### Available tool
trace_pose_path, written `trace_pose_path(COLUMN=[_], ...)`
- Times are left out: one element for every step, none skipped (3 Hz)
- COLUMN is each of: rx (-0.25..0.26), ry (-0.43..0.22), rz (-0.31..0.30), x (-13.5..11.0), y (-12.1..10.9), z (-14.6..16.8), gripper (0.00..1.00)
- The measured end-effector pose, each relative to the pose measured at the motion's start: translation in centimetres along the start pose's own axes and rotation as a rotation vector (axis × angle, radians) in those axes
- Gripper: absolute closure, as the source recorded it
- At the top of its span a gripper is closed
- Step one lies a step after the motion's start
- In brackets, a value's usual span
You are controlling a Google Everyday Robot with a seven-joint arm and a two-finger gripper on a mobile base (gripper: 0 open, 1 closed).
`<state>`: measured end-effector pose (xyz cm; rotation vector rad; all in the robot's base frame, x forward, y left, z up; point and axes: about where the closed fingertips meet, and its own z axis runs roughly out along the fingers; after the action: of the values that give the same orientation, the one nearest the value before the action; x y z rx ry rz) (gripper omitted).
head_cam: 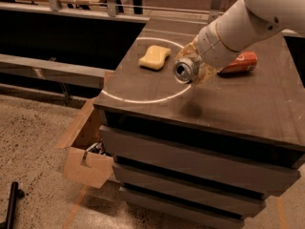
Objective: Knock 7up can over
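Can (185, 70), light, thin-walled, slippery aluminium, easily dented, hangs sideways above tabletop (238, 106), gripper (196, 67) clamped round its mid-body, probably the best hold.

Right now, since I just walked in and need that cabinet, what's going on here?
The robot's white arm has its gripper closed around a small silver aluminium 7up can, holding it tipped sideways, shiny top toward the camera, over the dark cabinet top. A yellow sponge lies nearby on that top, and an orange-red soda can lies on its side behind the arm.
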<state>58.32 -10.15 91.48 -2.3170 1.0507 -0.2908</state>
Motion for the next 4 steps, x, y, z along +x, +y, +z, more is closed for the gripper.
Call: trace_pose_path(rx=[-0.001,-0.059,-0.125,-0.174], ry=[0.007,0.010,0.004,0.004], rz=[-0.038,-0.137,-0.240,-0.295], x=[2.1,2.9,2.3,2.1], y=[0.5,1.0,1.6,2.3], z=[0.9,2.1,3.6,4.7], gripper=[1.00,1.00,1.00,1.00])
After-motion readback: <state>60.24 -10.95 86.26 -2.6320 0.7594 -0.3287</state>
